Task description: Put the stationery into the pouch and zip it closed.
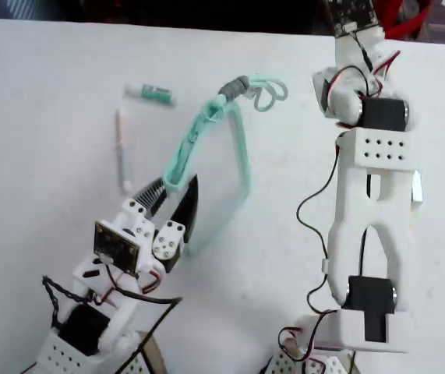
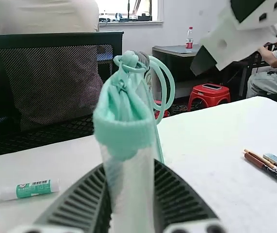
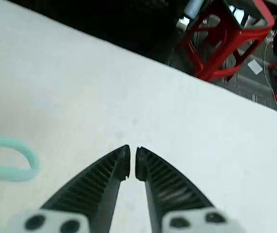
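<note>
Pouch first: your left gripper point(image 1: 174, 196) is clamping one end of the mint-green pouch point(image 1: 195, 139), with its two dark fingers pressing on both sides of the fabric. In the left wrist view the pouch point(image 2: 128, 121) is rising straight up between the fingers point(image 2: 174, 194), and its wrist loop point(image 2: 163, 85) is hanging at the far end. From above, the pouch is stretching away from the left gripper towards the far side of the white table point(image 1: 43, 70), and the loop point(image 1: 267, 89) is lying on the table near the right arm point(image 1: 370, 156). You cannot tell from these views whether the zipper is open.

Your right gripper point(image 3: 132, 155) is hovering over the bare table with its jaws pressed almost together and nothing between them. A part of the loop point(image 3: 9, 159) is lying near it, not touching.

The stationery is lying outside the pouch. A glue stick point(image 1: 150, 93) with a green label and a white pen point(image 1: 121, 152) are resting on the table beside the pouch, on the left arm's side, apart from each other. In the left wrist view the glue stick point(image 2: 31, 189) is lying on one side of the pouch, and some pencils point(image 2: 264, 162) are lying together on the other side.
</note>
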`<action>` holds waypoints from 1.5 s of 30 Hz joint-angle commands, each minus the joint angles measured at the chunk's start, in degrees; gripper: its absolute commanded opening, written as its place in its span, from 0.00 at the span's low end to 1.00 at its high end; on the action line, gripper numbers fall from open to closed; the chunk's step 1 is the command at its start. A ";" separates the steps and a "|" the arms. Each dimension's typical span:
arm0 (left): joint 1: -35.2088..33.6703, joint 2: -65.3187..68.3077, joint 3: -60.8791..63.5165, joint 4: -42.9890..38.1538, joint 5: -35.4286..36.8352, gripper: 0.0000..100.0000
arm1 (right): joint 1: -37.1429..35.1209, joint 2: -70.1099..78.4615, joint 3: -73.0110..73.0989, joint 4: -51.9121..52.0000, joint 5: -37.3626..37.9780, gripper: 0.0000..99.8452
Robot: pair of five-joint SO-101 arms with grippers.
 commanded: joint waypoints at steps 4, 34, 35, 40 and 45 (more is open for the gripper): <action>-0.22 0.57 0.88 1.32 -1.23 0.03 | -1.54 -2.51 -5.98 8.04 -0.26 0.02; 2.51 0.48 0.79 2.73 -1.23 0.03 | -27.56 7.78 -31.74 40.22 48.09 0.29; 2.51 0.48 0.79 2.73 -1.23 0.03 | -27.56 8.48 -31.74 40.22 49.49 0.29; 2.24 0.48 0.70 2.55 -1.23 0.03 | -27.30 8.84 -31.74 40.22 54.07 0.16; 2.15 0.48 0.62 2.55 -1.23 0.03 | -26.51 8.40 -32.26 40.31 53.98 0.04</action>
